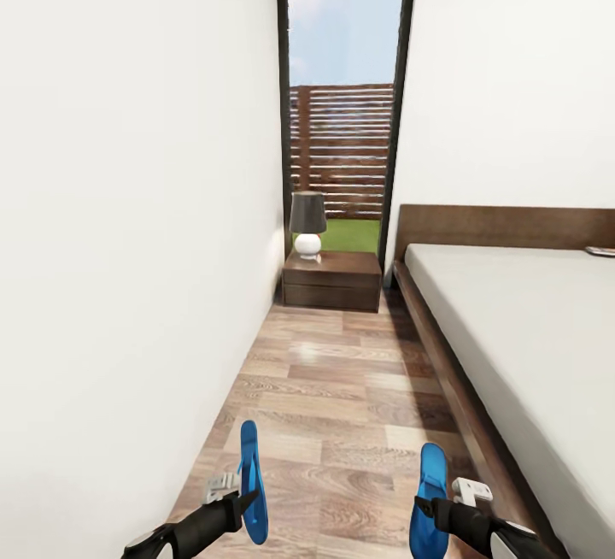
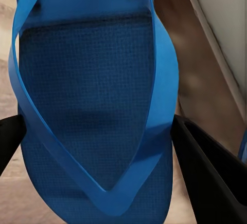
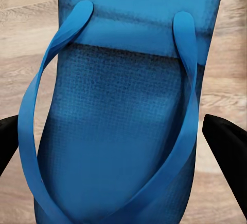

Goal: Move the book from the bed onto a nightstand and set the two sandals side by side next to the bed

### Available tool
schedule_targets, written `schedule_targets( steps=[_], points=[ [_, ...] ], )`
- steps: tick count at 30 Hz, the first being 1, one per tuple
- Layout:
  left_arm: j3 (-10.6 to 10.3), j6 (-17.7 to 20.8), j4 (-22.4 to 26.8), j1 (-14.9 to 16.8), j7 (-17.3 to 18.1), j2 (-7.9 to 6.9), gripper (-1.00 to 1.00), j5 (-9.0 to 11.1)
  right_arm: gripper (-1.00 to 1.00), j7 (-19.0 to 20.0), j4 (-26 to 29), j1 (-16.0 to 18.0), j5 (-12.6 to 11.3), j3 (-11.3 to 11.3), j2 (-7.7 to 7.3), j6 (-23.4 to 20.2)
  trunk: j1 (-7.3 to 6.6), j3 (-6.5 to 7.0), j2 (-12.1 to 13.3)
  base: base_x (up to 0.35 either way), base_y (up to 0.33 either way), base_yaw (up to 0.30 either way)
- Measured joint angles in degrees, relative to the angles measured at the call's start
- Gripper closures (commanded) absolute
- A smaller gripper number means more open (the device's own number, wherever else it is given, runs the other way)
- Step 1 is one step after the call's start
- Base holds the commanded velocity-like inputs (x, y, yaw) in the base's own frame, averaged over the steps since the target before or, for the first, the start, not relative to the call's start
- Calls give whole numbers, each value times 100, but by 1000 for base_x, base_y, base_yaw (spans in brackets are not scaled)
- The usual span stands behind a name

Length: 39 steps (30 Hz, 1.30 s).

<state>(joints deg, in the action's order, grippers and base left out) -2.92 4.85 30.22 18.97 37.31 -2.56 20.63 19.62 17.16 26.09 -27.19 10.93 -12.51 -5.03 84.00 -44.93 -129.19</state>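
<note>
One blue sandal (image 1: 252, 482) is clamped in the left pincer (image 1: 242, 503), and the other blue sandal (image 1: 429, 499) is clamped in the right pincer (image 1: 427, 508); both are carried edge-up above the wood-plank floor (image 1: 342, 397), on the side of the bed (image 1: 512, 328) that faces the near white wall. In the left wrist view the left sandal (image 2: 92, 106) is seen gripped across its width between the dark fingers (image 2: 206, 172), and in the right wrist view the right sandal (image 3: 123, 121) sits between the two dark fingers (image 3: 226, 147), contact being judged rather than plainly shown. A nightstand (image 1: 333, 279) carrying a small lamp (image 1: 307, 224) stands beyond the bed's head end, under the tall window (image 1: 342, 97). A small flat object (image 1: 600, 250), possibly the book, lies on the mattress near the headboard; it cannot be identified with certainty.

The sandal step appears to be in hand. Next, both sandals would need to be lowered flat to the floor beside the bed frame, soles down, close together and parallel, then released
</note>
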Motion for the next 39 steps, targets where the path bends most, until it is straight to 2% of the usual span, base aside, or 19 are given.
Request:
schedule_targets(
  steps=[21, 39],
  points=[
    [0, 0, 0, 0, 0, 1, 100, -1, 100, 2, 0, 0, 0, 2, -1, 0, -461, 377, 842, 0, 0, -2],
    [0, 0, -5, 1, 0, -1, 100, -1, 100, 0, 1, -1, 0, 2, -2, 0, -857, 700, 1564, 0, 0, -102]
  ],
)
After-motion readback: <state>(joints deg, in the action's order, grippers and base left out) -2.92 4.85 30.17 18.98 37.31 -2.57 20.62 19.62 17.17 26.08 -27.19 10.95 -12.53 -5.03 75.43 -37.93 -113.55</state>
